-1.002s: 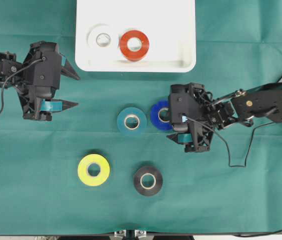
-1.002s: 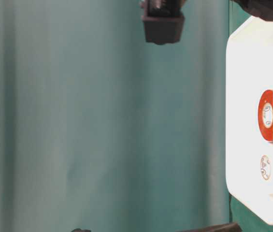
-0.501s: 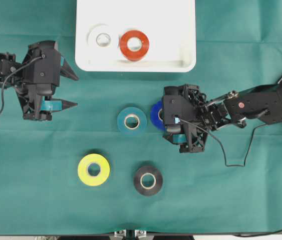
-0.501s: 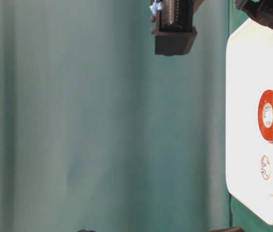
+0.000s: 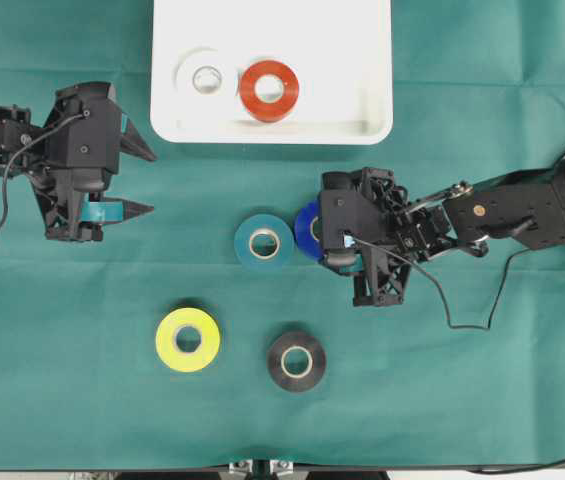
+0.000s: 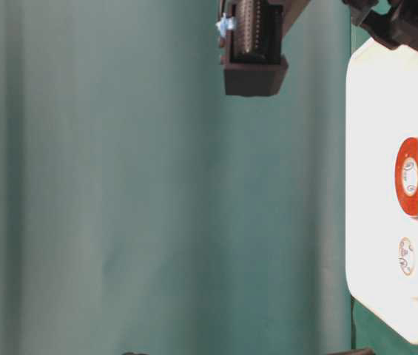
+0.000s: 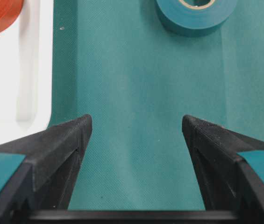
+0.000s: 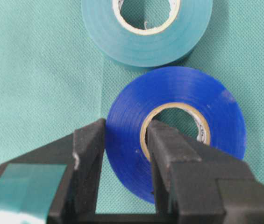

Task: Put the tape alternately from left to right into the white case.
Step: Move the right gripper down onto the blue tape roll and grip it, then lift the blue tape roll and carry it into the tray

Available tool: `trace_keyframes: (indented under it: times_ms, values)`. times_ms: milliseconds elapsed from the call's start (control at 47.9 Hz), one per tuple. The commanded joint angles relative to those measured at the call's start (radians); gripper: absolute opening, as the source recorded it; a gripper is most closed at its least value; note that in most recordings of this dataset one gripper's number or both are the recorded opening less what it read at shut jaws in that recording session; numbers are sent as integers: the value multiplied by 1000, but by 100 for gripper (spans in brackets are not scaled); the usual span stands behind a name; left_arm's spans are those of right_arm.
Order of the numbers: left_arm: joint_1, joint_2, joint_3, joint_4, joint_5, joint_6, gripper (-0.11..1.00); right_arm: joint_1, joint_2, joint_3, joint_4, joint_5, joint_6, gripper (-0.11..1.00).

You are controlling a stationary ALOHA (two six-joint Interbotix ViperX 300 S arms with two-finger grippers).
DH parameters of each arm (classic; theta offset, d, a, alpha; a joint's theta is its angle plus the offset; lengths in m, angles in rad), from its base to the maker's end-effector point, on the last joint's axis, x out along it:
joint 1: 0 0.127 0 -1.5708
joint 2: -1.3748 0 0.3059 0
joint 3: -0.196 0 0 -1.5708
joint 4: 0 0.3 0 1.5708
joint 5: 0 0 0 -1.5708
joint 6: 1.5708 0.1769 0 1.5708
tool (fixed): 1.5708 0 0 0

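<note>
Right tool (image 8: pixel 124 151) is clamped on the blue roll's (image 8: pixel 178 126) wall, one finger in the core, one outside; the roll lies on the surface just beside the teal roll (image 5: pixel 264 241); next, I'd judge, lift it to the case (image 5: pixel 362 60); left tool (image 7: pixel 134 135) waits apart.

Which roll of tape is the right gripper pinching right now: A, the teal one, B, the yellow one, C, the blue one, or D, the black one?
C: the right wrist view shows the right gripper shut on the wall of the blue roll, one finger inside its core and one outside; the teal roll lies free beyond it.
</note>
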Motion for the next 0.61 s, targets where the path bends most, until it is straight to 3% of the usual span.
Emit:
trace_keyframes:
  times_ms: [0,585]
  values:
    - [-2,-8,-9,-2,-6,0,90,3,-44,-20,-2,0,0,27]
    - [-3,-14,-9,-2,-6,-2,90,3,-255,-28,-2,178,5,27]
